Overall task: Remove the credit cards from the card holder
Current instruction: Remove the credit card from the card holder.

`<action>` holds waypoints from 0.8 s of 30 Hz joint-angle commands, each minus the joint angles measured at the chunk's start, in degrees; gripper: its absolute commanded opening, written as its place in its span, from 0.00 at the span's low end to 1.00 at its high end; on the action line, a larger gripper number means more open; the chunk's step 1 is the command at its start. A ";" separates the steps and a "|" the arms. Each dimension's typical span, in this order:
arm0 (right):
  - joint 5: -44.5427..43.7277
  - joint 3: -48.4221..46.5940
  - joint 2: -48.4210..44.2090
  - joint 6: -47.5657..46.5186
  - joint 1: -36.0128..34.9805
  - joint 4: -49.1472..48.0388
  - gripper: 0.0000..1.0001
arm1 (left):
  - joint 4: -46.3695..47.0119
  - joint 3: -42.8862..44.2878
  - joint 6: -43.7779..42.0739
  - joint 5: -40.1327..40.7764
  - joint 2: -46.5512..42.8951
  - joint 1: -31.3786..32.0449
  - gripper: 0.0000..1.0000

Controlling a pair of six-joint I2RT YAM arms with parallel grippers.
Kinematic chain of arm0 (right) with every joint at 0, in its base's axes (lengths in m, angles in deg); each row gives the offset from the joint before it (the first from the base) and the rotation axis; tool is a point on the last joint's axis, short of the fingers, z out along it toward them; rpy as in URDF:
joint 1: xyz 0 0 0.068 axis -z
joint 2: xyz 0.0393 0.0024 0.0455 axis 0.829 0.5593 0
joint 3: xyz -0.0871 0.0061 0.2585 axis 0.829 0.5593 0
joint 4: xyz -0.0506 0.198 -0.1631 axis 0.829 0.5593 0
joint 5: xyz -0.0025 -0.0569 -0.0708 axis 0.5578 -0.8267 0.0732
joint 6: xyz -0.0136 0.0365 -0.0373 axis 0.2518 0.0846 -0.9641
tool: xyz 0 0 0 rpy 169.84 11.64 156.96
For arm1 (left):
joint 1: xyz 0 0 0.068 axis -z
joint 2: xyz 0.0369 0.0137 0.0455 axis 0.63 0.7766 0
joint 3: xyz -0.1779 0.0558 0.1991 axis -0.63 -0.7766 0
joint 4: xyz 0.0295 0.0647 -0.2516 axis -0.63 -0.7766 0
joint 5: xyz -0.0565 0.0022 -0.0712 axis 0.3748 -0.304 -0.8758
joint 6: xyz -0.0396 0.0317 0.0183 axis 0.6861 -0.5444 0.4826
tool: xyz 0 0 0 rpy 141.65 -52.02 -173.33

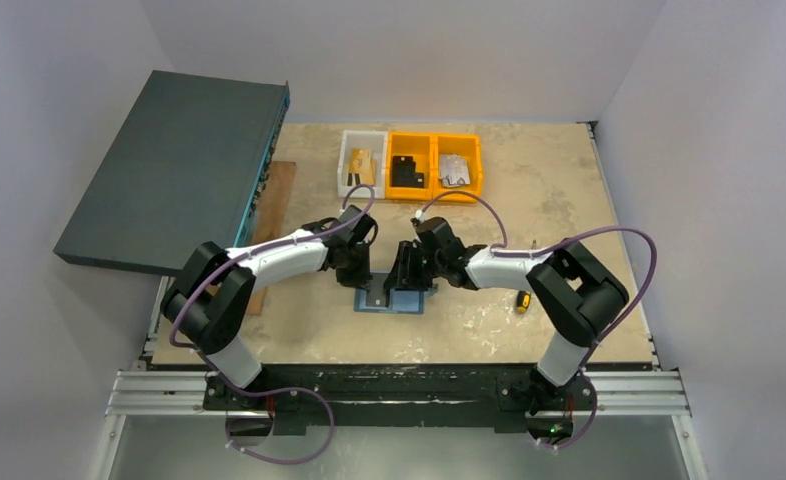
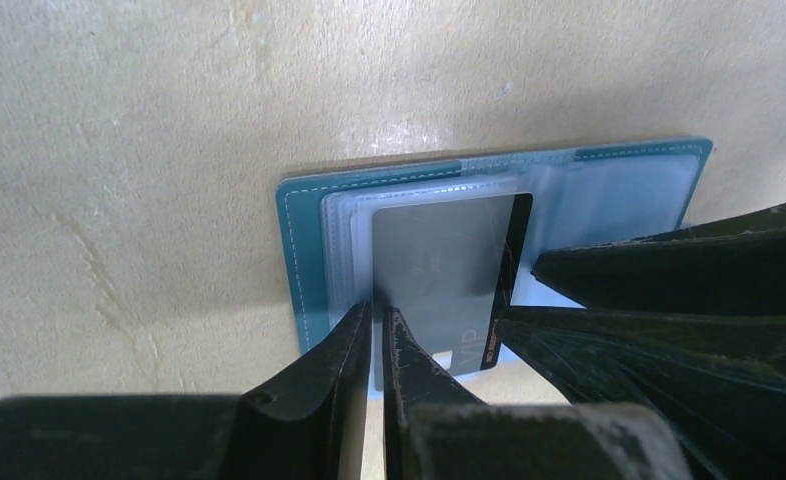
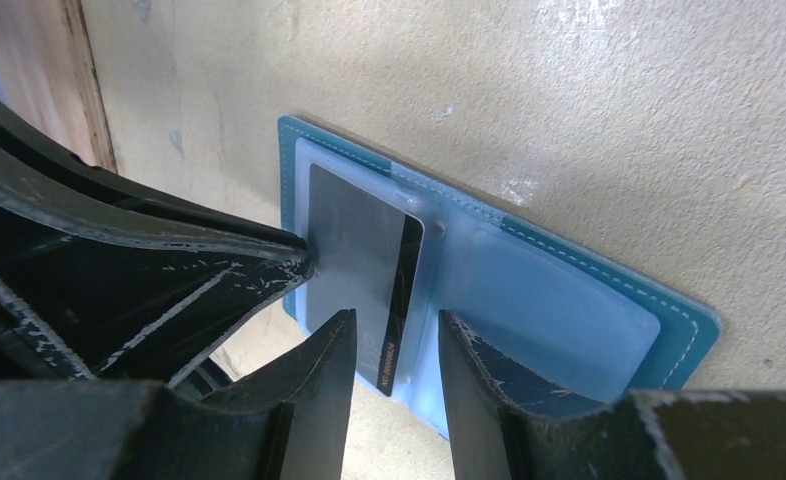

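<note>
The card holder [image 1: 371, 303] lies open and flat on the table between both arms, teal rim [image 2: 299, 250] and pale blue pockets [image 3: 569, 300] facing up. A silvery-grey credit card [image 2: 439, 260] with a dark strip along one edge sticks partly out of a pocket on its left half. My left gripper [image 2: 377, 312] is shut on that card's [image 3: 354, 240] near left edge. My right gripper [image 3: 397, 320] stands open, its fingertips low over the holder on either side of the card's dark edge. In the top view the left gripper [image 1: 357, 268] and right gripper [image 1: 407, 275] nearly meet.
A large dark teal flat box [image 1: 179, 170] leans at the back left, with a wooden board [image 1: 274, 215] beside it. A white bin [image 1: 361, 162] and two orange bins [image 1: 434, 165] stand at the back. A small yellow-handled tool [image 1: 521, 300] lies right of the holder.
</note>
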 commanded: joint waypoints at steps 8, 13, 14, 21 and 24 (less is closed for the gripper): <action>4.03 0.44 3.61 2.06 -0.09 -6.57 0.35 | 2.93 -0.40 2.11 -1.64 2.21 0.79 0.05; 5.34 1.01 4.43 2.88 -0.06 -8.22 0.35 | 4.21 -0.31 4.04 -3.54 3.48 1.84 0.04; 5.42 1.23 4.29 2.99 -0.03 -8.42 0.35 | 4.14 -0.35 4.42 -3.60 3.72 1.80 0.03; 6.80 5.28 1.52 3.17 2.70 -11.03 0.35 | 2.30 -1.57 6.08 -1.82 4.64 0.66 0.00; 8.81 7.70 0.23 3.71 4.53 -13.95 0.35 | 2.30 -2.15 6.55 -1.98 5.29 0.28 0.00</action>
